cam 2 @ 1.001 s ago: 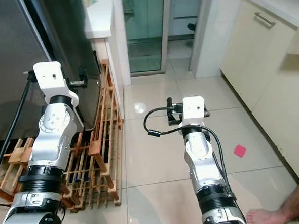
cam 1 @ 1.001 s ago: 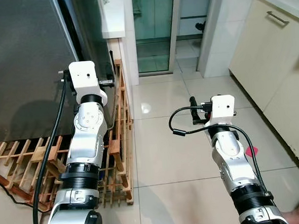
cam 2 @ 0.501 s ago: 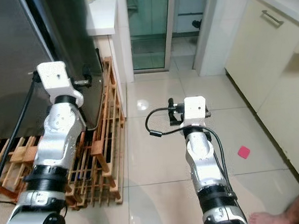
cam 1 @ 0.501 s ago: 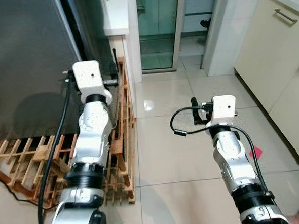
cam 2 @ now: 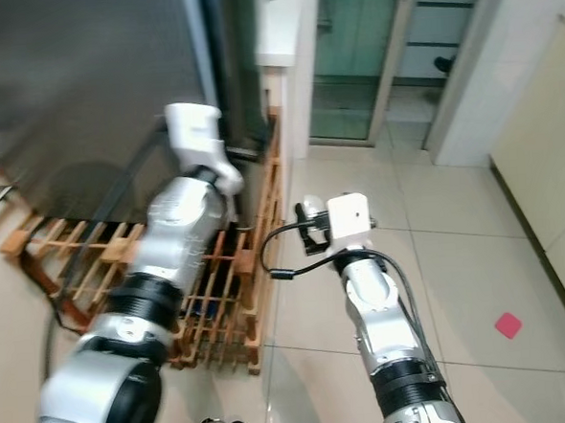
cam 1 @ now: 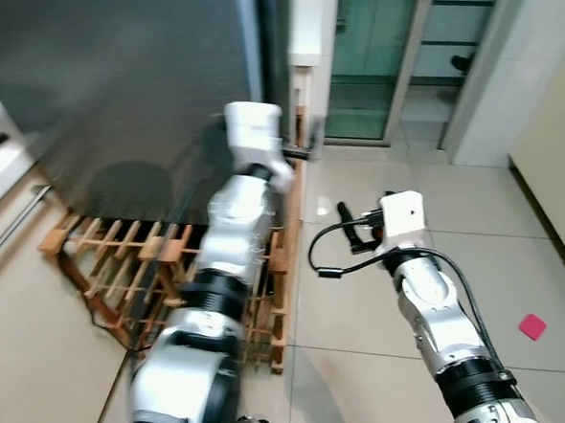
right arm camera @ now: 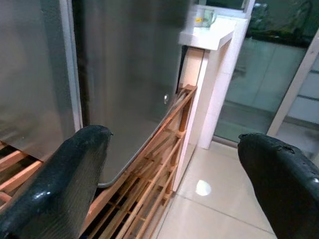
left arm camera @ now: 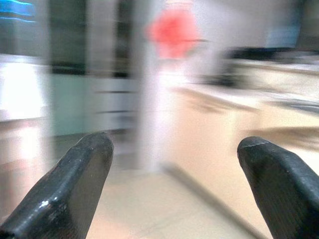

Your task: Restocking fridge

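— Where do we stand on restocking?

— At the approach, we judge. The fridge (cam 1: 130,77) rises ahead on our left, doors shut, standing on a wooden pallet (cam 1: 122,260). We see no groceries.

— And our tools?

— The left tool (left arm camera: 172,189) has its fingers spread wide, holding nothing. The right tool (right arm camera: 174,189) is likewise parted and empty, facing the fridge.

— Next?

— Probably square up and find a door edge to pull; the blurred left arm suggests waiting until steady.
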`<state>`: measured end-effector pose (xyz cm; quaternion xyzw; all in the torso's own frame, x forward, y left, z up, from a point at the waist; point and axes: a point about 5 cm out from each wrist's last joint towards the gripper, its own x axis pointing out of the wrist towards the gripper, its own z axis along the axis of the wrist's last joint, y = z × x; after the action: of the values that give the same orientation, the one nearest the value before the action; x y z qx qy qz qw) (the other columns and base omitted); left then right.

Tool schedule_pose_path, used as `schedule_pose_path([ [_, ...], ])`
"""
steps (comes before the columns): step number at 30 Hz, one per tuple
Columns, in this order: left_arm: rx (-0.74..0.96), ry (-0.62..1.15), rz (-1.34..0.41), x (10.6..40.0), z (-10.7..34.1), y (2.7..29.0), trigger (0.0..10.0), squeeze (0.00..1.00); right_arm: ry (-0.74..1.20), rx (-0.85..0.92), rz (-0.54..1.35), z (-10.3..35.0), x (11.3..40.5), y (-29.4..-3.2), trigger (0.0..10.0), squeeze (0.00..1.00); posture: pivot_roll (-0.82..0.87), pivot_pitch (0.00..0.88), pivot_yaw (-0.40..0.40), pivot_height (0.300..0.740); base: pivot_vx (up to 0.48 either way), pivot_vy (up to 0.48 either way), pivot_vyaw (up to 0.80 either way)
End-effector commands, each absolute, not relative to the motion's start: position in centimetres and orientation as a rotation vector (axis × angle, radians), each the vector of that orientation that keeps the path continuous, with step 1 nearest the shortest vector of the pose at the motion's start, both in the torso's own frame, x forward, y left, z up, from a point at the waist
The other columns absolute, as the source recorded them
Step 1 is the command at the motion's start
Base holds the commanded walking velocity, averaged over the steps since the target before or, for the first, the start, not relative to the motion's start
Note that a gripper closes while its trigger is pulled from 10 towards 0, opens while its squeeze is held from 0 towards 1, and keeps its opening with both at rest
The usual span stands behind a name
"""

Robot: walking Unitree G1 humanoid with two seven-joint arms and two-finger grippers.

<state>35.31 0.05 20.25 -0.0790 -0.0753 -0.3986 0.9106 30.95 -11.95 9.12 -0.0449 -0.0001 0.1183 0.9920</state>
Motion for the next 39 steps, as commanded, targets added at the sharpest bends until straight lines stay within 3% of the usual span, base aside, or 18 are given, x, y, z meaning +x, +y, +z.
schedule_pose_path([
  [1, -0.334, -0.251, -1.129, 31.3, 24.0, -6.6, 10.0, 0.0, 0.038, -0.118, 0.193, 8.3, 30.5, -13.2, 10.0, 0.0, -0.08, 0.0, 0.034, 0.74, 0.0, 0.0, 0.0],
  [4, -0.338, -0.28, -1.142, 31.5, 24.3, -5.6, 10.0, 0.0, 0.037, -0.092, 0.209, 8.4, 30.3, -13.0, 10.0, 0.0, -0.08, 0.0, 0.036, 0.74, 0.0, 0.0, 0.0],
  [6, -0.326, -0.282, -1.002, 33.4, 23.7, -2.3, 10.0, 0.0, 0.044, -0.076, 0.219, 8.3, 30.1, -12.8, 10.0, 0.0, -0.07, 0.0, 0.031, 0.74, 0.0, 0.0, 0.0],
  [8, -0.315, -0.283, -0.981, 33.6, 23.6, -1.8, 10.0, 0.0, 0.045, -0.074, 0.22, 8.3, 30.1, -12.8, 10.0, 0.0, -0.07, 0.0, 0.031, 0.74, 0.0, 0.0, 0.0],
  [15, -0.227, -0.254, -0.669, 34.9, 21.6, 5.8, 10.0, 0.0, 0.033, -0.073, 0.261, 8.8, 31.0, -11.9, 10.0, 0.0, -0.03, 0.0, 0.019, 0.74, 0.0, 0.0, 0.0],
  [18, -0.21, -0.218, -0.539, 35.4, 20.4, 7.8, 10.0, 0.0, 0.029, -0.074, 0.281, 9.1, 31.5, -11.4, 10.0, 0.0, -0.02, 0.0, 0.006, 0.74, 0.0, 0.0, 0.0],
  [24, -0.091, -0.161, -0.366, 35.7, 18.5, 8.6, 10.0, 0.0, 0.026, -0.063, 0.272, 9.5, 32.0, -11.5, 10.0, 0.0, 0.0, 0.0, -0.005, 0.74, 0.0, 0.0, 0.0],
  [33, -0.035, -0.161, -0.314, 35.8, 18.4, 7.7, 10.0, 0.0, 0.006, -0.029, 0.235, 10.0, 32.6, -11.4, 10.0, 0.0, -0.03, 0.0, 0.015, 0.74, 0.0, 0.0, 0.0],
  [39, -0.007, -0.173, -0.06, 36.7, 18.7, 11.8, 10.0, 0.0, -0.015, -0.014, 0.28, 11.6, 34.5, -9.8, 10.0, 0.0, -0.01, 0.0, 0.007, 0.74, 0.0, 0.0, 0.0],
])
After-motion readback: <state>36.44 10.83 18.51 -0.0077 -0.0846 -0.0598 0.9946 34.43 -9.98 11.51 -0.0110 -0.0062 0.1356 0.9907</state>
